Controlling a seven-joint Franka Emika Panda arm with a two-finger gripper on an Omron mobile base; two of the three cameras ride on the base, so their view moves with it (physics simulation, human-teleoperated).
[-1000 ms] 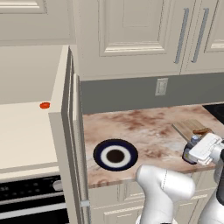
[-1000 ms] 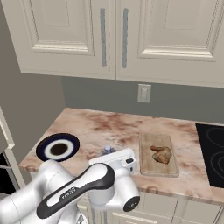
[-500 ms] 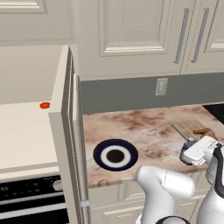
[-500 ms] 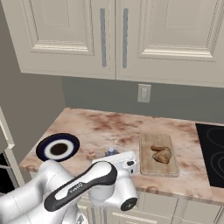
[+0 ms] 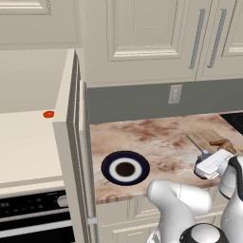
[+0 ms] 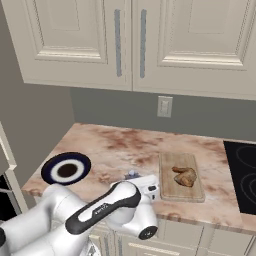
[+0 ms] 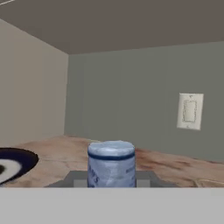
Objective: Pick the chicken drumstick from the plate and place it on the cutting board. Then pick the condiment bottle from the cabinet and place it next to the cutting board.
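My gripper (image 7: 110, 178) is shut on the condiment bottle (image 7: 110, 162), whose light blue-grey cap rises between the fingers. From the right base view the bottle (image 6: 132, 175) hangs low over the counter, just left of the cutting board (image 6: 169, 189). The chicken drumstick (image 6: 185, 176) lies on that board. The plate (image 6: 50, 173) rests bare at the counter's left end. In the left base view the gripper (image 5: 207, 159) holds the bottle (image 5: 204, 154) in front of the board (image 5: 205, 137) with the drumstick (image 5: 223, 142). The cabinet (image 5: 28, 147) stands open at the left.
The cabinet's open door (image 5: 76, 142) juts out left of the plate (image 5: 107, 167). A small red disc (image 5: 48, 114) sits on the cabinet shelf. A black stovetop (image 6: 242, 175) borders the board on the right. Upper cabinets and a wall outlet (image 6: 164, 106) are behind.
The hand with the bottle has sunk a little toward the counter beside the board. Plate, board and drumstick have not moved.
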